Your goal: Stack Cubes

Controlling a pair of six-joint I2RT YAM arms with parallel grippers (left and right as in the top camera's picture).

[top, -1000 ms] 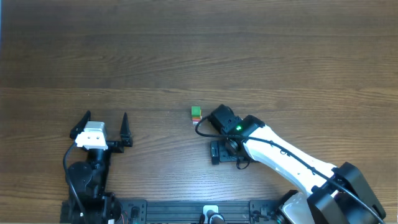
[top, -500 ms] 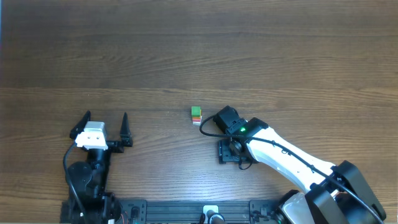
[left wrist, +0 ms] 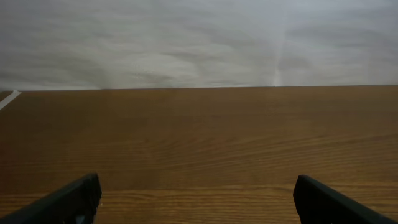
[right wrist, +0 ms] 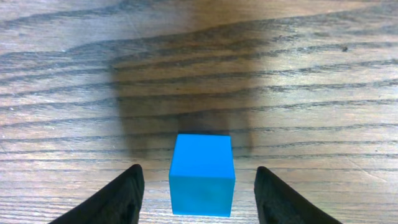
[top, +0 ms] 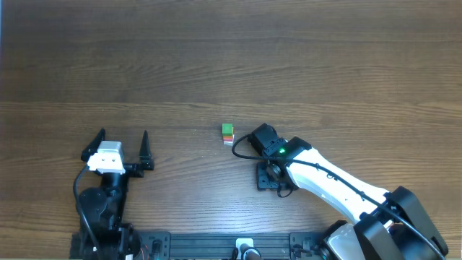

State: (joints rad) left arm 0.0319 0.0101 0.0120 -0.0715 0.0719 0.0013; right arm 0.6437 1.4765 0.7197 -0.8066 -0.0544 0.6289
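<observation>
Reference: the green cube (top: 228,129) is seated on top of a second block whose colour cannot be made out. The stack is stood on the wooden table (top: 216,58).
Right gripper (top: 269,178): it is positioned near the green cube, to its right and toward the arm bases in the top view, and is pointed down at the table.
Right gripper state: released. Its fingers (right wrist: 118,196) are spread to either side of the blue cube (right wrist: 202,177), with a gap left on each side.
Blue cube: it is set flat on the table, apart from the green cube, beneath the right gripper.
Left gripper (top: 123,134): it is held well apart from the green cube, to its left in the top view.
Left gripper state: released. The fingers are spread wide, and bare table is seen between them.
</observation>
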